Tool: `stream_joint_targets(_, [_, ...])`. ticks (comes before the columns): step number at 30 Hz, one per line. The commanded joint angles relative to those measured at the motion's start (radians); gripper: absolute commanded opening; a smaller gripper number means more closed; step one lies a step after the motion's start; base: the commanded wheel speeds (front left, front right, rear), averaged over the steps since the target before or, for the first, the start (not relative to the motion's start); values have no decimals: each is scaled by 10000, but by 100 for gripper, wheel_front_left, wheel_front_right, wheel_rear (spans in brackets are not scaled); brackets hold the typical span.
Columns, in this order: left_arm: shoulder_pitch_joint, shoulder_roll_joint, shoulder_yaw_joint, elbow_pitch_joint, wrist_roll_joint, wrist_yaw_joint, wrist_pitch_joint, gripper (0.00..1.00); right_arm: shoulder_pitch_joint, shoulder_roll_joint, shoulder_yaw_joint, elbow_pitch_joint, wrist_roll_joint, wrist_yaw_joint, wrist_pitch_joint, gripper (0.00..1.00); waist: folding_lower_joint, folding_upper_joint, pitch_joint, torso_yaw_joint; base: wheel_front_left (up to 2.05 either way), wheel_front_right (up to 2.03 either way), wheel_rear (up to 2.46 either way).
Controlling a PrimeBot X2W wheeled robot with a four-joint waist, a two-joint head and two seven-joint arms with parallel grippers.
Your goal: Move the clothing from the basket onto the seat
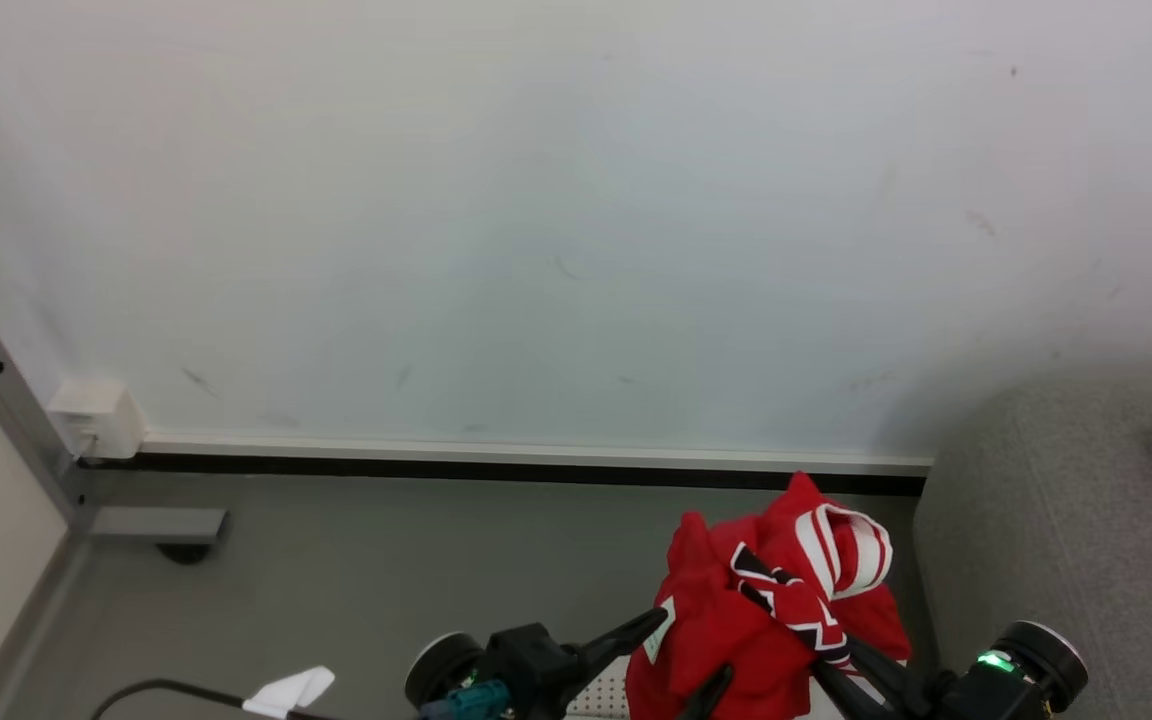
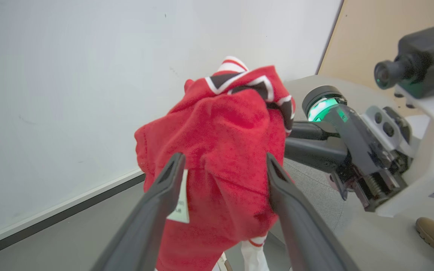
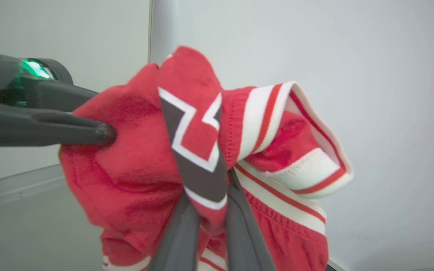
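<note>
I am finding no word, brand or number that I can read anywhere. A small white tag is hanging from the red clothing, and its tiny grey print is blurring past reading. Black, white-edged lettering is showing across the crumpled folds of that clothing, but it is coming through only as broken angular strokes that are spelling nothing.

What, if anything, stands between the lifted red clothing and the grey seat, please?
Nothing visible does. The clothing is gripped by the right pincer; the seat lies just to its right in the head view, with a strip of floor between.
</note>
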Motion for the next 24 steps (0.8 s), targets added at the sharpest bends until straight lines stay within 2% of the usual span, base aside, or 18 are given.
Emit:
stream_joint_targets(1, [56,-22,54,117,181,64,-162,100,142,-86,-260,-78,-80,-26,-30,0,-1,-1,214,-534,0,0,0])
stream_joint_targets(3, [28,-57,59,171,195,116,-243,100,193,-119,-437,-98,-113,-26,-36,0,-1,-1,275,-693,0,0,0])
stream_joint_targets(15, [-307,-323,-73,723,355,-31,-564,100,691,-316,-1617,-538,-429,-26,24,0,-1,-1,930,-3278,0,0,0])
stream_joint_targets(24, [-503,-361,-105,872,406,-58,-604,100,880,-148,-2178,-713,-580,-26,5,0,-1,-1,1245,-3999,0,0,0])
